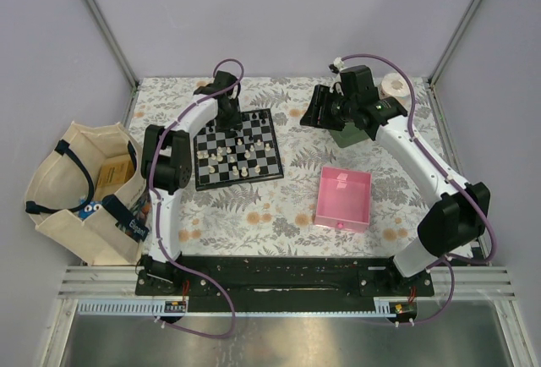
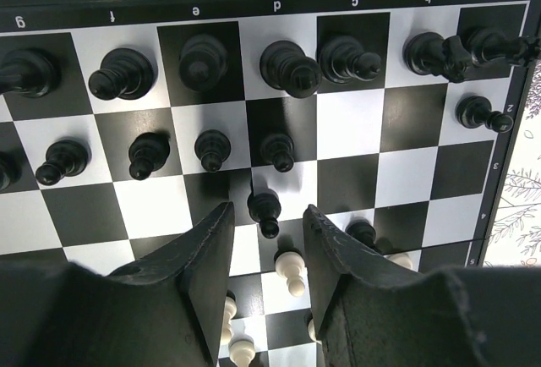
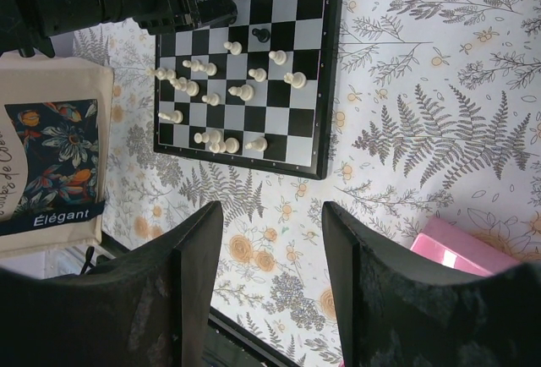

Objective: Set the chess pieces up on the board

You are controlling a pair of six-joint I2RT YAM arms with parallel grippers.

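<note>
The chessboard lies left of centre; it also shows in the left wrist view and the right wrist view. Black pieces fill its far rows. One black pawn stands between the fingertips of my left gripper, which is closing over the board. Cream-white pieces stand scattered on the near rows; a white pawn is below the left jaws. My right gripper is open and empty, high above the tablecloth right of the board.
A pink tray lies right of the board. A green tray sits under the right arm, a white tape roll behind it. A cloth tote bag stands at the left edge.
</note>
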